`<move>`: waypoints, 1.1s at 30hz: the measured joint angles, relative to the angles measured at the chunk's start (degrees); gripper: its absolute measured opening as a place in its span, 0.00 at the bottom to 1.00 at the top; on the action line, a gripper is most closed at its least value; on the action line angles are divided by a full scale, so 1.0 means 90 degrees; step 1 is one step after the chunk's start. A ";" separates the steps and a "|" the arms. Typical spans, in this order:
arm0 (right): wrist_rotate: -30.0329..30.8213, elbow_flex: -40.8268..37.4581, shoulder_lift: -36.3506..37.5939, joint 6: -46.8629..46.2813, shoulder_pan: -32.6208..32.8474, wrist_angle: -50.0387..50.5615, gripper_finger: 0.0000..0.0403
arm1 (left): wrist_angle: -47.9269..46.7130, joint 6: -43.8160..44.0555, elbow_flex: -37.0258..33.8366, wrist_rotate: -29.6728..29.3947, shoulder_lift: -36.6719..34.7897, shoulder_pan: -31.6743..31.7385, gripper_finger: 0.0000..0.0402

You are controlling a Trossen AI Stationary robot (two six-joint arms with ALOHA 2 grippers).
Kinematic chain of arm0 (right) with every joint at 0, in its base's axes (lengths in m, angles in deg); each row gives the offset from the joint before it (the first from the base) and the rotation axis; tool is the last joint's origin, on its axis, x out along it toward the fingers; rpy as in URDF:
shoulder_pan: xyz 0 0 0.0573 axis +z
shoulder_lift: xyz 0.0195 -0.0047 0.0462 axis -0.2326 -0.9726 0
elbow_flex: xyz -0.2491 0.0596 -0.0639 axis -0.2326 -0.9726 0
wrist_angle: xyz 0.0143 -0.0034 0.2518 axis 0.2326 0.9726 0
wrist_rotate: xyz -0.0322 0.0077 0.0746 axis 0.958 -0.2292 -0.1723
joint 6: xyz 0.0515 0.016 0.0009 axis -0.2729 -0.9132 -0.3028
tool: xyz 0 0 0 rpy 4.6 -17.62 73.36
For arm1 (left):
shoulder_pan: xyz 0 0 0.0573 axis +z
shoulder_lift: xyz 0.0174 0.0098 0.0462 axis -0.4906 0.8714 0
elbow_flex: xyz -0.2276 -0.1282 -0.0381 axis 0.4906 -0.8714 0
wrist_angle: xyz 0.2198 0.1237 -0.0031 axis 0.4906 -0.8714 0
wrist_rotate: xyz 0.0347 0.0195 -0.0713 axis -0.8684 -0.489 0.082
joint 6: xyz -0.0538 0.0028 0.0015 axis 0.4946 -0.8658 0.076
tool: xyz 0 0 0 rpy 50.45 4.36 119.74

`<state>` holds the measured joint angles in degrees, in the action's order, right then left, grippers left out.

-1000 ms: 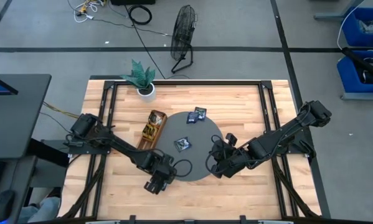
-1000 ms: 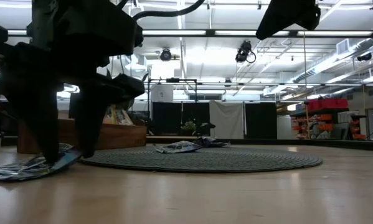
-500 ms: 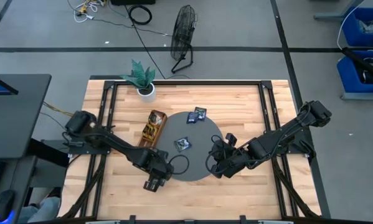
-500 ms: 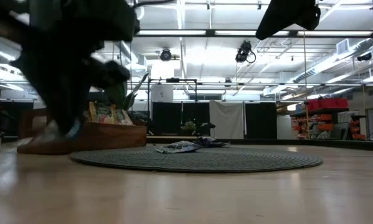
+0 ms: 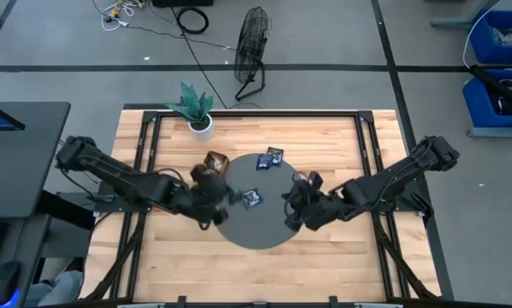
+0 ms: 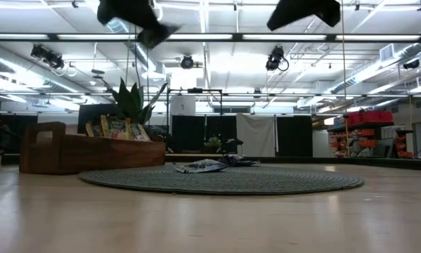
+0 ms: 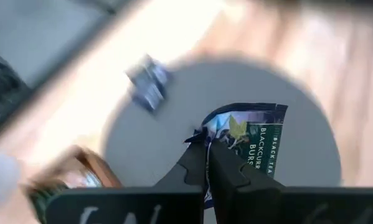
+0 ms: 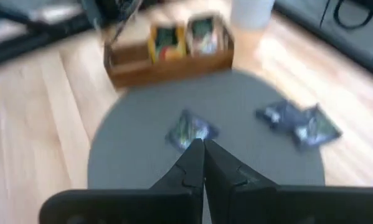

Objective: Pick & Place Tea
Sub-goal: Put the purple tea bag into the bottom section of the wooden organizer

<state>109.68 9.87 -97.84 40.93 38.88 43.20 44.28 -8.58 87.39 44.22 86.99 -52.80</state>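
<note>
1. High view first: the left gripper [image 5: 211, 192] is up over the near-left edge of the large round dark grey mat [image 5: 264, 224], right beside the long narrow brown wooden tray [image 5: 211, 166].
2. Its fingers are pinched tight on a dark blue-black flat tea sachet with pale lettering on a green panel [image 7: 248, 142]; the left wrist view shows it clamped by one edge and hanging clear of the mat.
3. That tray already has a few yellow-orange and green upright tea sachets [image 8: 185, 35] standing in it, so some of the job looks done (can't count them exactly from here).
4. Still waiting on the mat: one lone dark tea sachet near the mat's middle [image 5: 251, 198] and a pair of dark tea sachets lying together at the mat's far edge [image 5: 270, 158]. The pair are touching or overlapping, I can't tell which.
5. The right gripper [image 5: 291, 205] is moving over the right side of the mat, fingers pressed together with nothing between them.
6. My read: we're past halfway. The held sachet needs dropping in the tray, then three or so more picks.
7. The small potted green plant in a white pot [image 5: 196, 109] sits at the far table [image 5: 341, 145] corner, out of the way.
</note>
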 joint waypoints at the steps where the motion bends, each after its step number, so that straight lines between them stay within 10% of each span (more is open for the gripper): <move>1: 0.0064 0.0000 0.0074 0.0122 -0.0053 -0.0110 0.02 | 0.0125 0.0049 0.0000 -0.0413 -0.0124 0.0000 0.01; 13: 0.0104 0.0007 0.0583 0.3589 -0.0760 -0.3661 0.08 | 0.4217 -0.2166 0.0002 -0.2824 -0.0544 -0.0023 0.01; 21: -0.0427 0.0007 0.0499 0.4523 -0.1177 -0.5060 0.33 | 0.6569 -0.3813 0.0000 -0.2766 -0.0526 0.0188 0.01; 33: -0.1158 0.0007 0.0094 0.4537 -0.1675 -0.7098 0.61 | 0.7865 -0.3534 0.0000 -0.1199 -0.0523 0.0778 0.01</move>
<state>99.26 9.93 -96.99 81.76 23.80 -20.68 115.06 -40.39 87.39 33.43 82.28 -45.80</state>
